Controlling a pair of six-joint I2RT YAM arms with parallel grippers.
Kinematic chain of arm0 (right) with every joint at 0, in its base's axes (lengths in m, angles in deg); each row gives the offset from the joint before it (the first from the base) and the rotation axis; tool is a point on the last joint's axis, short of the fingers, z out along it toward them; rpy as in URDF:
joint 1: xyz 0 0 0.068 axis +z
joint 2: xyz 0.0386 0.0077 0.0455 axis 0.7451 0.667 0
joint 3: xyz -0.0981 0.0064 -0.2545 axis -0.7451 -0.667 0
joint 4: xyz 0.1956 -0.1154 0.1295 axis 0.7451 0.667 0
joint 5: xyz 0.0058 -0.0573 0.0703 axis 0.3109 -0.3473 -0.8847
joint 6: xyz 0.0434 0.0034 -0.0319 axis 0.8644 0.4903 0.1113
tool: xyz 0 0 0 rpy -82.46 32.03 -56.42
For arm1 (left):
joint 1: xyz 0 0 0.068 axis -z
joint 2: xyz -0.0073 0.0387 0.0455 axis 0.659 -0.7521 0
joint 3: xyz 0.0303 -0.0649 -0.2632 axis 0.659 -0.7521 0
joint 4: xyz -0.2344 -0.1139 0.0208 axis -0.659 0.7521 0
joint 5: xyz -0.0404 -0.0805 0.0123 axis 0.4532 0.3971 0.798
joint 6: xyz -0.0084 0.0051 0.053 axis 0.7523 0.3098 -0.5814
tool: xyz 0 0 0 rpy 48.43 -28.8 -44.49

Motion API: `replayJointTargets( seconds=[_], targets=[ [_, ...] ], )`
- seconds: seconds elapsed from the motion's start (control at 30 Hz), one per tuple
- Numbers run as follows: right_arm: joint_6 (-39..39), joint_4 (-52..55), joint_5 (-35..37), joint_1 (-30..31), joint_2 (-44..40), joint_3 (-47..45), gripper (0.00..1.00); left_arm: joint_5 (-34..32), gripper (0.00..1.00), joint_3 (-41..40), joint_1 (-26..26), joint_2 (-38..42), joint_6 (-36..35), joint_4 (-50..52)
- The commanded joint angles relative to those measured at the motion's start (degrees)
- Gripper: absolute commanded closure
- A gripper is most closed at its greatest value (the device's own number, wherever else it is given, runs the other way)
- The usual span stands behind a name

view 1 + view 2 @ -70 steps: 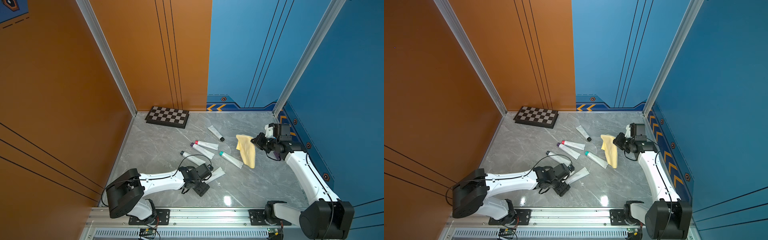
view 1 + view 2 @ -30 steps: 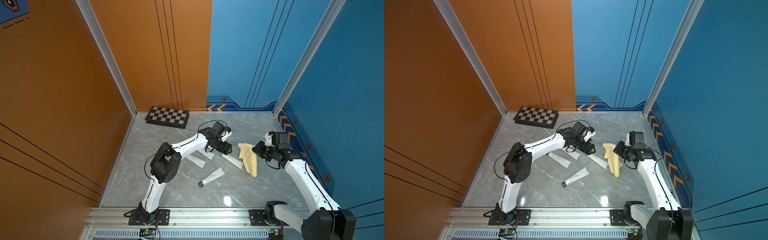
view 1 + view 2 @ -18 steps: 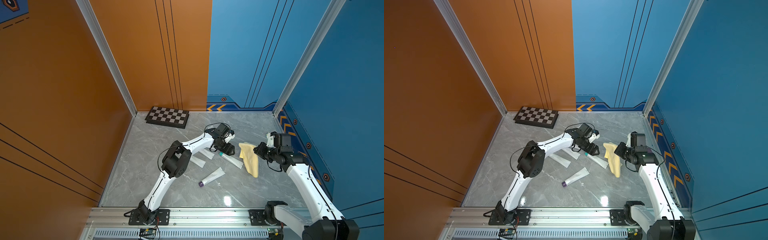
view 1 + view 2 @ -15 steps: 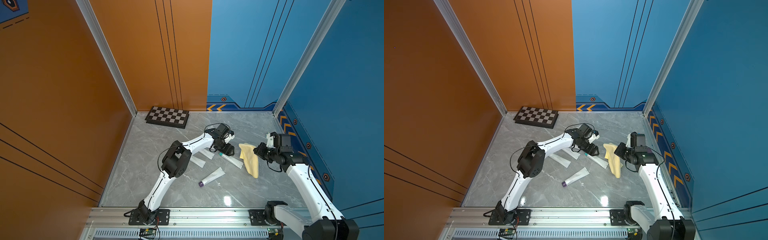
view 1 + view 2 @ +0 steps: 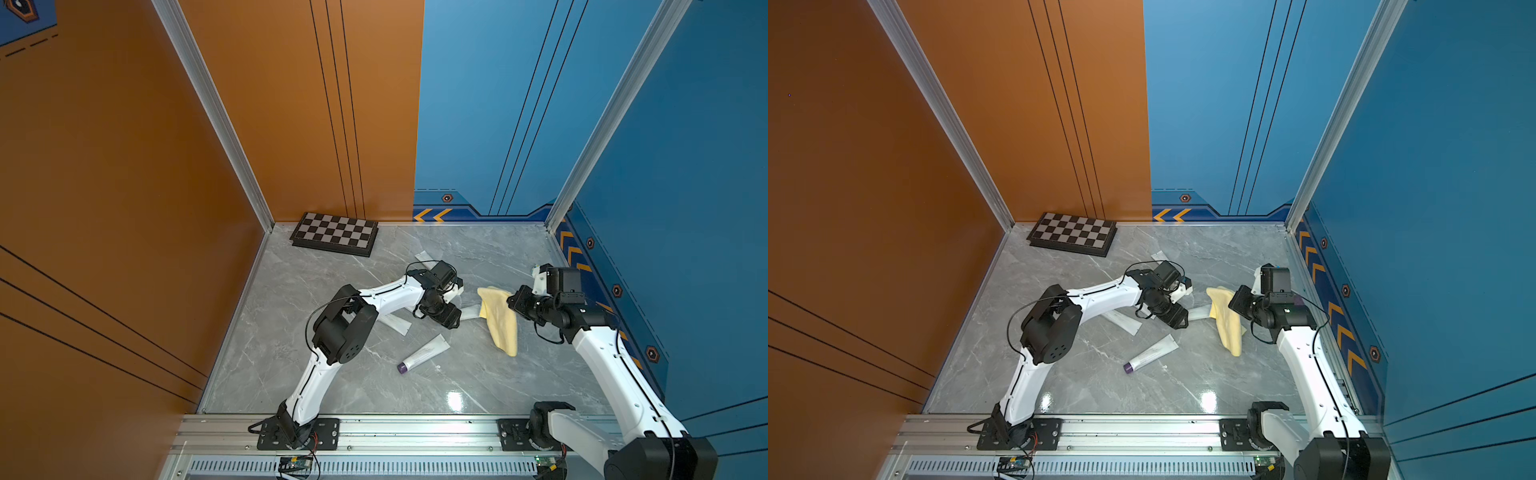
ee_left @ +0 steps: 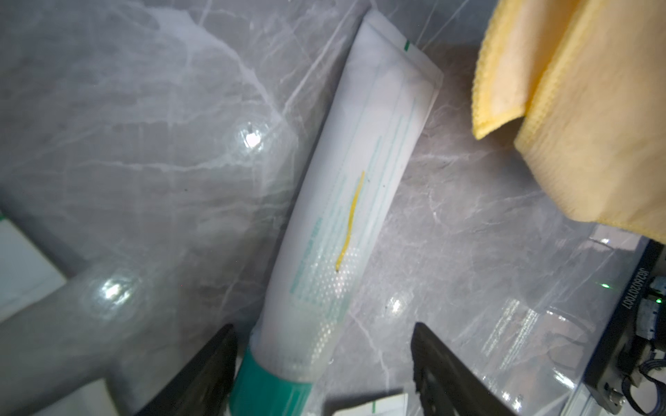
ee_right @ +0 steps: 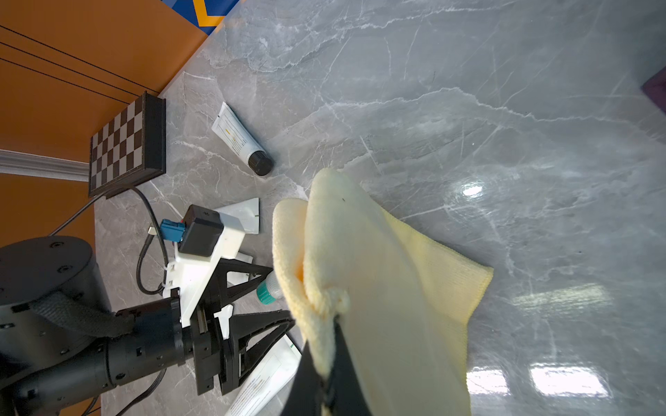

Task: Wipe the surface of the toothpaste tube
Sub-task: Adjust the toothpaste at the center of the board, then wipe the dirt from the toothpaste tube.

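Teal-capped toothpaste tube point(image 6: 346, 201) lies flat on the marble floor point(image 6: 144, 144), its crimped end just beside the yellow cloth point(image 6: 576, 108). My left gripper point(image 6: 322, 329) stands wide, jaws either side of the cap end, no grip. My right gripper point(image 7: 329, 345) is clamped on the cloth, which hangs beside the tube.

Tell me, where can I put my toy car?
Free: the front strip between the purple-capped tube and the rail; the back right corner behind the cloth. Crowded: the middle, around the green-capped tube and cloth.
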Motion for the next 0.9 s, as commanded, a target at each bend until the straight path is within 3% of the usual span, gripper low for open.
replayJointTargets(
  seconds=[0.0, 0.43, 0.7, 0.87],
  targets=[
    [-0.84, 1.40, 0.53, -0.01, 0.01, -0.25, 1.00, -6.85, 0.22, -2.45, 1.81, 3.75, -2.88, 1.63],
    [-1.14, 0.99, 3.89, 5.31, 5.92, 3.19, 1.00, -16.72, 0.31, -3.12, 2.85, 3.27, -7.98, -2.80],
    [-0.51, 0.61, 4.57, 3.57, 8.13, 6.40, 1.00, -12.05, 0.32, -4.89, 1.64, 2.89, -8.49, -9.65],
    [0.08, 0.63, 4.01, 2.38, 9.18, 9.16, 1.00, -7.90, 0.34, -11.69, -0.48, 4.83, -5.74, -17.84]
  ],
)
